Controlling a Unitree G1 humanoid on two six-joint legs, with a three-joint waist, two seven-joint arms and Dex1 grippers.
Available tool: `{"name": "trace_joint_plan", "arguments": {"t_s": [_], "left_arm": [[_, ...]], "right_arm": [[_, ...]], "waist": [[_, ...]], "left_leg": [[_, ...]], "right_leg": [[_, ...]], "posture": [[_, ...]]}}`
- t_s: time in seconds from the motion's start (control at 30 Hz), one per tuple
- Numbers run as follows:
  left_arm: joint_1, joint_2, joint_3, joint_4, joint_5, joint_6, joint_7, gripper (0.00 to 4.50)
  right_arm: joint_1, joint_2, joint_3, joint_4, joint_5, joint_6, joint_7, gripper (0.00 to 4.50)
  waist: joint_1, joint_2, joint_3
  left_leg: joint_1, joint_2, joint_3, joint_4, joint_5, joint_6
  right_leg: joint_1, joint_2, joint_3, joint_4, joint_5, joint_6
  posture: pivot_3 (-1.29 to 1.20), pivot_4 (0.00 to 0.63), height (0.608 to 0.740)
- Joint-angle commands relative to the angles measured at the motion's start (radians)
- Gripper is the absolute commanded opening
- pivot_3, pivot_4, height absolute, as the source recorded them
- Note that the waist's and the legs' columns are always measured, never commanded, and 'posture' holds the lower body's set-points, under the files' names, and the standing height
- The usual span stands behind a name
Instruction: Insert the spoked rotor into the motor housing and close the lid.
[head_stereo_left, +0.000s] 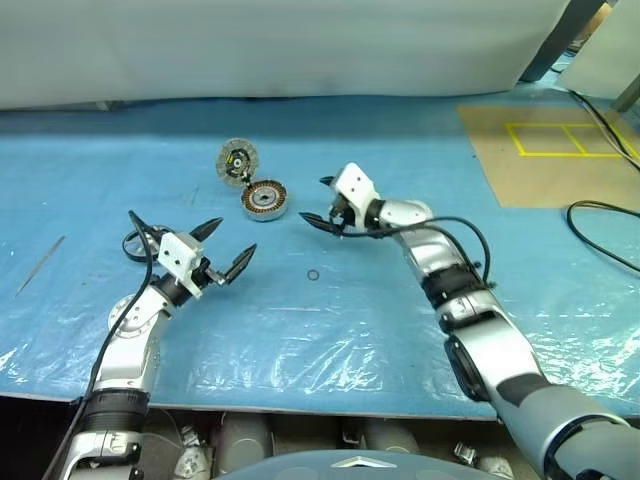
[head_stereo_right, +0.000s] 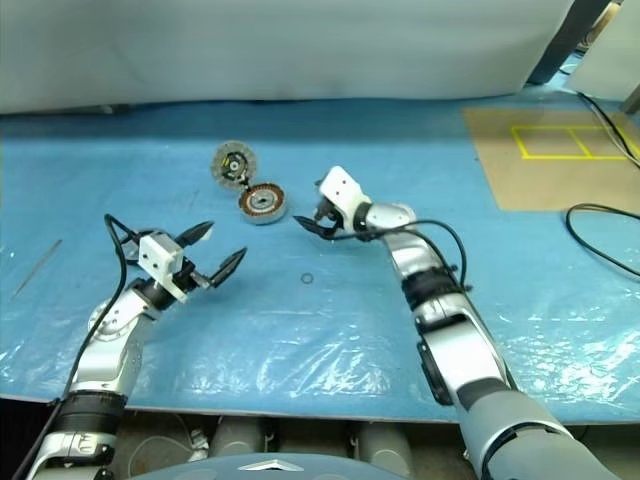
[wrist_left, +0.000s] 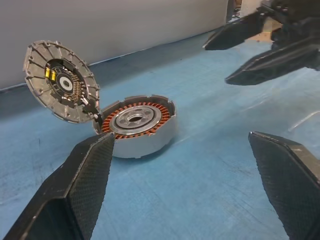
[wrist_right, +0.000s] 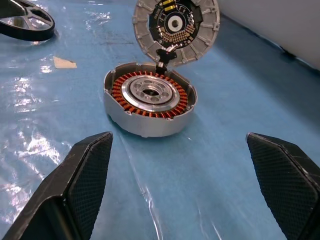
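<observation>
Housing (head_stereo_left: 265, 200) upper centre of the head view, open face up, windings exposed. Lid (head_stereo_left: 238, 160) raised at its far-left edge, ribbed face toward the camera. Rotor (wrist_right: 26, 22) flat, upper left in right wrist view. Left claw (head_stereo_left: 224, 251) and right claw (head_stereo_left: 322, 203) spread, empty.

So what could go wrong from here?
The rotor lies apart from the housing, and both grippers, left and right, are open and hold nothing, so it may get missed. The lid stands propped open, and a bump from the right gripper could knock it shut over the empty housing.
</observation>
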Motion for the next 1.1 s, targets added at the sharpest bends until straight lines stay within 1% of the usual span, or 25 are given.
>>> {"name": "trace_joint_plan", "arguments": {"t_s": [0.03,0.17,0.33,0.4,0.5,0.67,0.83,1.1], "left_arm": [[0.048,-0.006,0.013,-0.081,0.008,-0.003,0.043,4.50],[0.105,-0.023,0.017,-0.122,0.017,-0.009,0.087,4.50],[0.151,-0.043,0.013,-0.159,0.031,-0.017,0.130,4.50],[0.173,-0.051,0.013,-0.175,0.036,-0.021,0.148,4.50],[0.199,-0.059,0.017,-0.191,0.043,-0.027,0.166,4.50],[0.233,-0.064,0.025,-0.217,0.048,-0.034,0.193,4.50],[0.255,-0.059,0.030,-0.227,0.046,-0.036,0.203,4.50],[0.229,-0.048,0.026,-0.187,0.046,-0.036,0.189,4.50]], "right_arm": [[-0.136,0.035,0.024,0.137,-0.024,-0.014,0.052,4.48],[-0.274,0.088,0.057,0.312,-0.076,-0.066,0.074,4.48],[-0.372,0.154,0.079,0.448,-0.135,-0.076,0.058,4.48],[-0.393,0.182,0.093,0.487,-0.168,-0.071,0.027,4.48],[-0.409,0.212,0.136,0.538,-0.241,-0.045,-0.059,4.48],[-0.398,0.255,0.138,0.576,-0.276,0.013,-0.077,4.48],[-0.382,0.284,0.117,0.584,-0.273,0.080,-0.010,4.48],[-0.423,0.277,0.096,0.555,-0.250,0.159,0.242,4.48]], "waist": [[-0.001,0.000,0.000],[0.001,0.001,0.001],[0.002,0.002,0.001],[0.003,0.002,0.001],[0.003,0.002,0.001],[0.003,0.004,0.003],[0.001,0.005,0.003],[0.003,0.007,0.003]], "left_leg": [[0.000,0.000,0.000,0.000,0.000,0.000],[-0.001,0.002,0.005,0.000,0.000,0.001],[-0.002,0.003,0.006,0.000,-0.002,0.004],[-0.002,0.003,0.006,0.000,-0.002,0.004],[-0.002,0.003,0.006,0.000,-0.003,0.004],[-0.002,0.003,0.006,0.000,-0.003,0.004],[0.000,0.003,0.006,0.000,-0.003,0.004],[0.002,0.003,0.006,0.000,-0.003,0.004]], "right_leg": [[0.000,0.000,0.000,0.000,0.000,0.000],[-0.002,0.001,-0.001,0.001,-0.001,-0.003],[-0.003,0.001,-0.002,0.001,-0.002,-0.003],[-0.003,0.000,-0.002,0.001,-0.002,-0.003],[-0.003,0.000,-0.002,0.001,-0.002,-0.004],[-0.003,0.000,-0.002,0.002,-0.002,-0.004],[-0.003,0.000,-0.002,0.002,-0.002,-0.004],[-0.001,0.000,0.000,0.002,-0.002,-0.004]], "posture": [[0.00,0.150,0.740],[0.00,0.150,0.740],[0.00,0.150,0.740],[0.00,0.150,0.740],[0.00,0.150,0.740],[0.00,0.150,0.740],[0.00,0.150,0.740],[0.00,0.150,0.740]]}}
